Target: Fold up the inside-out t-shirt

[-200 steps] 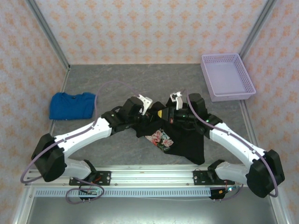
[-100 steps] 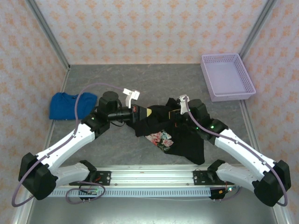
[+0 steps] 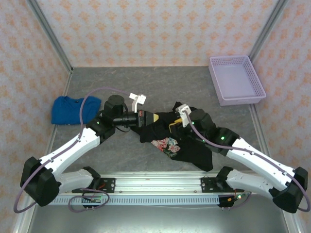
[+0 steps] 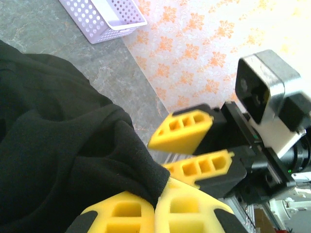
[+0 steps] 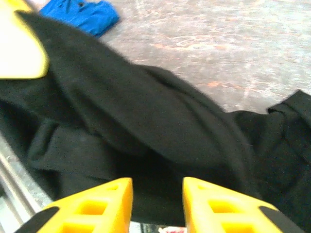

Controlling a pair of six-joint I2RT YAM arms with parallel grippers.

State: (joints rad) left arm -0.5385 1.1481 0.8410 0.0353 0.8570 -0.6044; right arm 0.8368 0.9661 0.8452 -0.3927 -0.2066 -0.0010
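Note:
The inside-out t-shirt (image 3: 192, 145) is a black bunched heap at the table's middle, with a floral print (image 3: 165, 144) showing at its near left. My left gripper (image 3: 151, 118) holds the heap's upper left part. In the left wrist view the left gripper (image 4: 158, 204) is shut on a fold of the t-shirt (image 4: 58, 145). My right gripper (image 3: 174, 125) hovers just to the right of it, over the cloth. In the right wrist view the right gripper (image 5: 156, 201) stands open, the black t-shirt (image 5: 160, 126) beyond its parted fingertips.
A folded blue garment (image 3: 73, 109) lies at the left, also in the right wrist view as the blue garment (image 5: 80, 14). A lilac perforated basket (image 3: 236, 79) stands at the back right. Grey tabletop (image 3: 160, 85) stretches behind the shirt; patterned walls enclose it.
The right gripper has opened and let go of the shirt, shifting slightly right and nearer. The left arm shut its gripper on the fold and rose, then held still.

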